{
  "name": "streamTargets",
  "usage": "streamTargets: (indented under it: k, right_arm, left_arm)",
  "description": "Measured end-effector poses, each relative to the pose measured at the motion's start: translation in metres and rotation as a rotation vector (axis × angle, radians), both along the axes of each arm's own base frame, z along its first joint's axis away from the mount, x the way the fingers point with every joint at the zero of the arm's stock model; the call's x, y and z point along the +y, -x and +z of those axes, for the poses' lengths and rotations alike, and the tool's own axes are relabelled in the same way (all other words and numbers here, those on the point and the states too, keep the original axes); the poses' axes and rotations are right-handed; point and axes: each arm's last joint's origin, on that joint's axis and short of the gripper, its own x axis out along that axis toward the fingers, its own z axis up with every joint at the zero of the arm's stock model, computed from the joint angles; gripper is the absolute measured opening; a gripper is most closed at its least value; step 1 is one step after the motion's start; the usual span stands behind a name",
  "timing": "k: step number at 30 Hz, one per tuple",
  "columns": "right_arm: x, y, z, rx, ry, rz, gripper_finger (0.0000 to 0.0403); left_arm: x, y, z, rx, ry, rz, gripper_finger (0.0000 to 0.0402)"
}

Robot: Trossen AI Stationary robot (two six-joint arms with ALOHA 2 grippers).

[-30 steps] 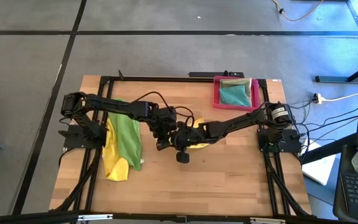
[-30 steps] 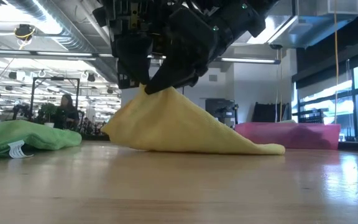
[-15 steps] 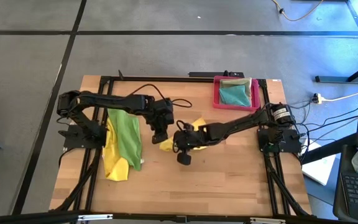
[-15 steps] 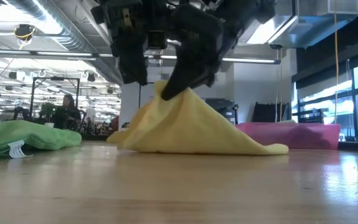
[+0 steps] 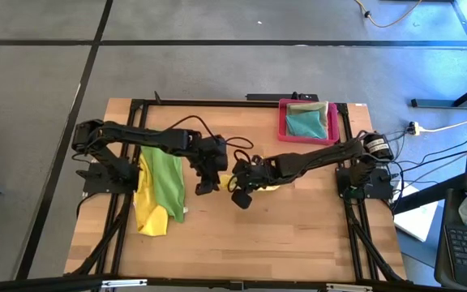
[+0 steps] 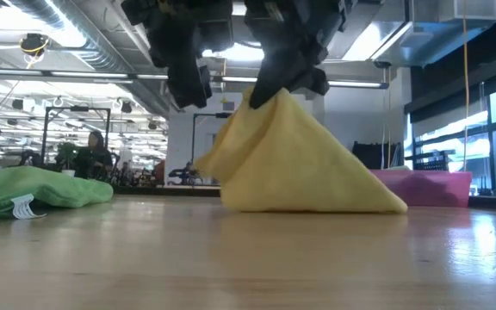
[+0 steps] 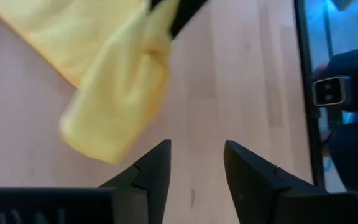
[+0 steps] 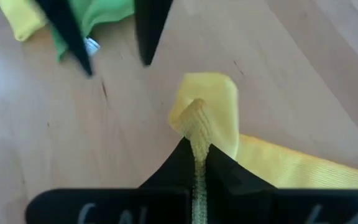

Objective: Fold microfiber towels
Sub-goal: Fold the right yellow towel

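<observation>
At mid-table, right pincer [image 6: 269,90] pinches the yellow towel [image 6: 304,159]; left pincer [image 7: 196,165] hangs wide, empty.

bare wood in front, green towel [image 5: 166,180] left

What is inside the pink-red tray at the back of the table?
In the pink-red tray lies a teal towel on top of a pale olive towel, whose edge shows behind it. Anything under these two is covered.
</observation>
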Motion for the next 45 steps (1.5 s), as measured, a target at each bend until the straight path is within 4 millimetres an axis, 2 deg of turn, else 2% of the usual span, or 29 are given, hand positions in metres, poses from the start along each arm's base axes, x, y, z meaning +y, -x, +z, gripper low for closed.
streamTargets:
  k: [8, 19, 26, 31, 40, 45]
  right_arm:
    - [0.0, 0.002, -0.001, 0.018, -0.016, -0.015, 0.0014]
    - [0.01, 0.003, -0.001, 0.012, -0.022, 0.021, 0.0014]
    - [0.02, 0.005, -0.001, 0.013, 0.028, 0.095, 0.0014]
    - [0.022, 0.006, -0.002, 0.023, 0.024, 0.097, 0.0014]
    - [0.026, 0.007, -0.001, 0.019, 0.021, 0.1, 0.0014]
    - [0.028, 0.007, 0.0, 0.01, 0.019, 0.103, 0.0014]
  left_arm:
    - [-0.024, -0.017, 0.01, -0.147, -0.009, 0.101, 0.0152]
    - [-0.061, -0.015, 0.009, -0.173, -0.202, 0.193, 0.0152]
    - [-0.068, -0.013, 0.009, -0.182, -0.314, 0.247, 0.0152]
    - [-0.072, -0.016, 0.01, -0.206, -0.239, 0.298, 0.0152]
    - [-0.087, -0.003, -0.022, -0.17, -0.216, 0.327, 0.0152]
    - [-0.091, -0.004, -0.022, -0.21, -0.214, 0.346, 0.0152]
